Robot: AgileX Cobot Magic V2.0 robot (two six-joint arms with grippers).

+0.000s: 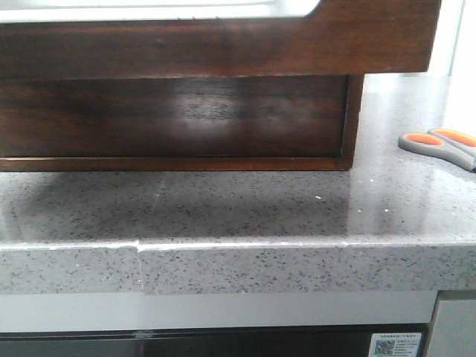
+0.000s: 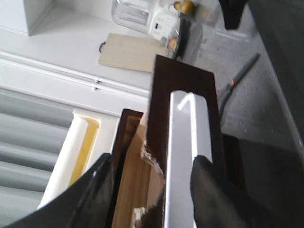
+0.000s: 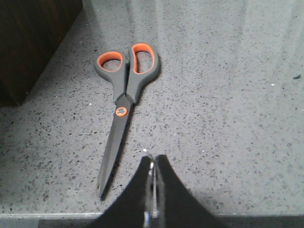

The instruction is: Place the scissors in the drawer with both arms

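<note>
Room on the right, a big wooden box on the left.

Your scissors [image 3: 124, 97] lie flat on the grey counter [image 1: 245, 204] with bare stone on every side, so you can come straight down on them. The right gripper [image 3: 153, 164] has its fingers pressed together and hangs just past the blade tip. The dark wood cabinet [image 1: 178, 119] blocks the way on the left of the scissors, near but not touching. The drawer [image 1: 223, 37] sticks out over the counter like a roof. Your left gripper [image 2: 152, 183] stands wide apart around the drawer front.
</note>
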